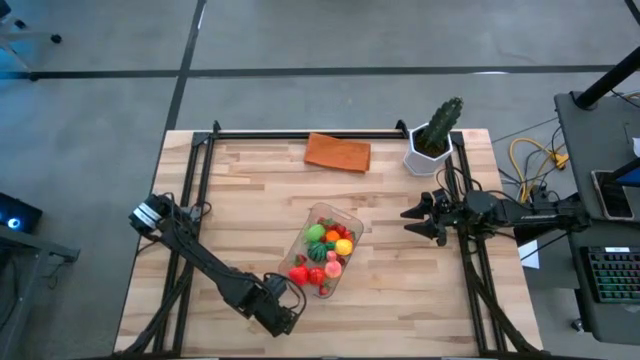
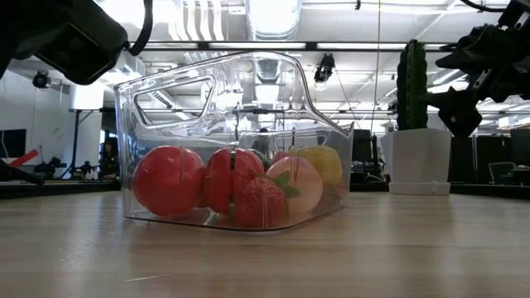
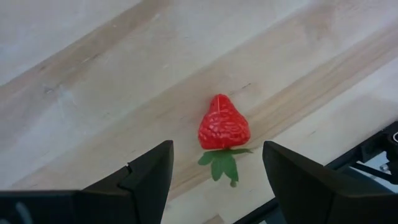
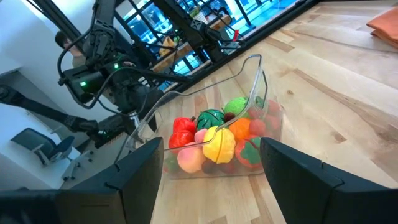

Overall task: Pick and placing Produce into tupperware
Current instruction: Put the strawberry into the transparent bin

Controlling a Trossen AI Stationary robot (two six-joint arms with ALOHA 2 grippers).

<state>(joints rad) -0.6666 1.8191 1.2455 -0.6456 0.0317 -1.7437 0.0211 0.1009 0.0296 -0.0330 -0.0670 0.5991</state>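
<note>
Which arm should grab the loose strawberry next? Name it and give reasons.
Left. The left gripper hovers open directly over the strawberry lying on the table, outside the tupperware. The right gripper waits open across the table beyond the tupperware.

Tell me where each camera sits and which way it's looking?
High view: above the table, looking straight down; both arms show, left hand, right hand.
Low view: at tabletop height, facing the tupperware; dark arm parts show in the top corners.
Left wrist view: on the left arm, facing a strawberry; its open fingers show.
Right wrist view: on the right arm, facing the tupperware.
Shared: high, low and right wrist views all show the tupperware.
</note>
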